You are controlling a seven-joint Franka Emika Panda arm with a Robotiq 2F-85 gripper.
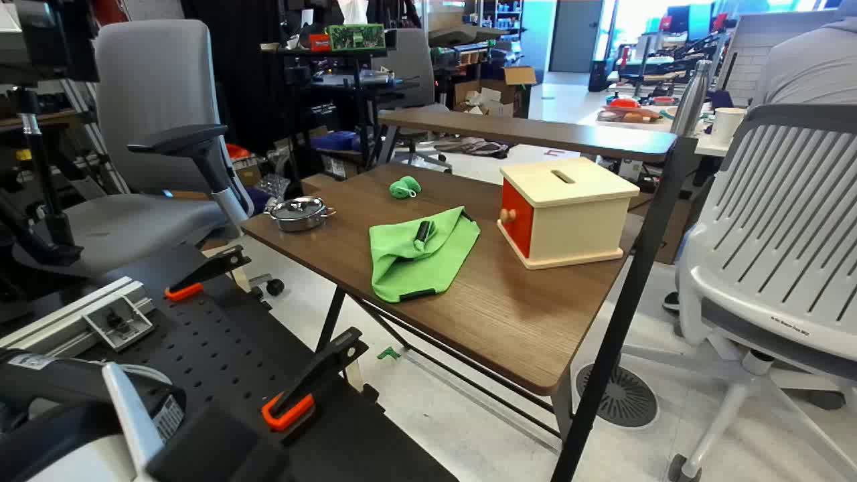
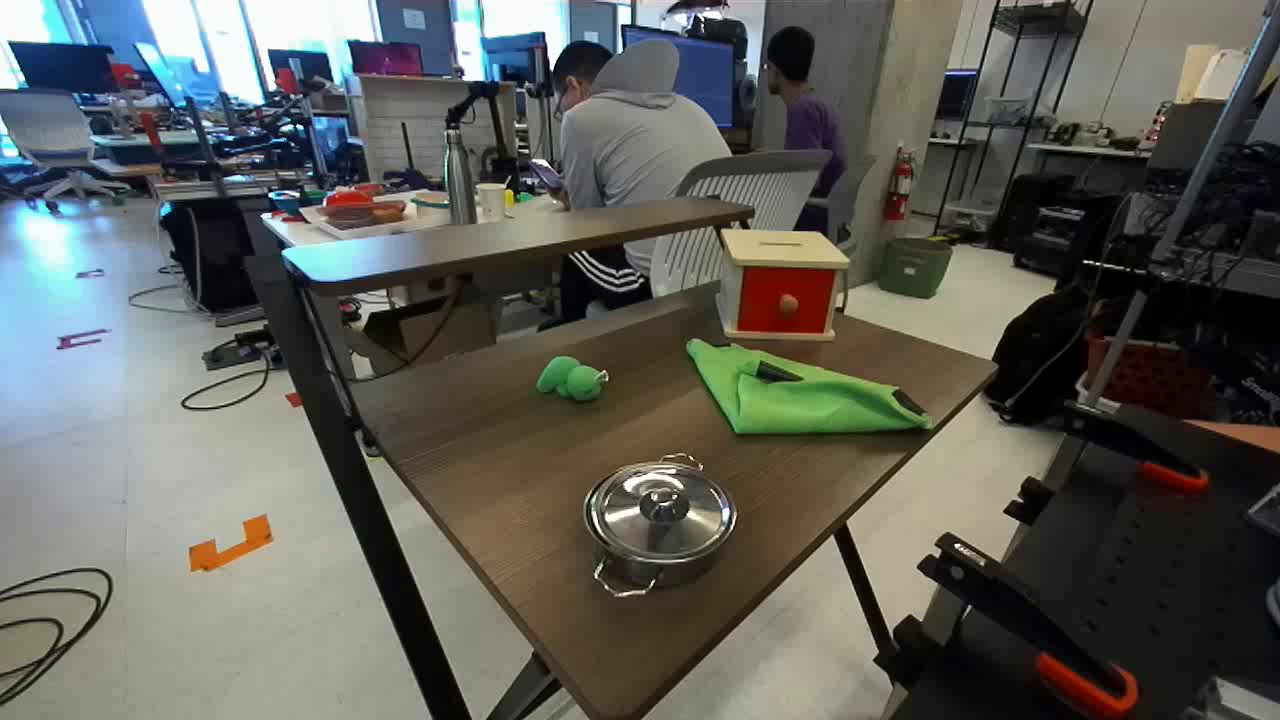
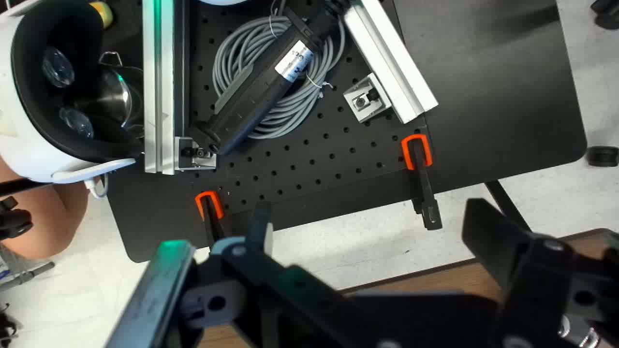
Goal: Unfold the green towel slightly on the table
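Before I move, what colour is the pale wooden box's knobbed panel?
The knobbed panel is red, clearest in an exterior view.

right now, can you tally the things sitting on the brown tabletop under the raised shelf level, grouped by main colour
Green: 2 (towel, small rounded item)
Silver: 1 (lidded pot)
Pale wood: 1 (red-fronted box)
Total: 4

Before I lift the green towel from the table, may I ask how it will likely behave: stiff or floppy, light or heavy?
The towel will probably hang floppy, since it lies in loose folds on the table. It is likely light, because it looks thin. Its black patches may bend less easily, as they look like a different material.
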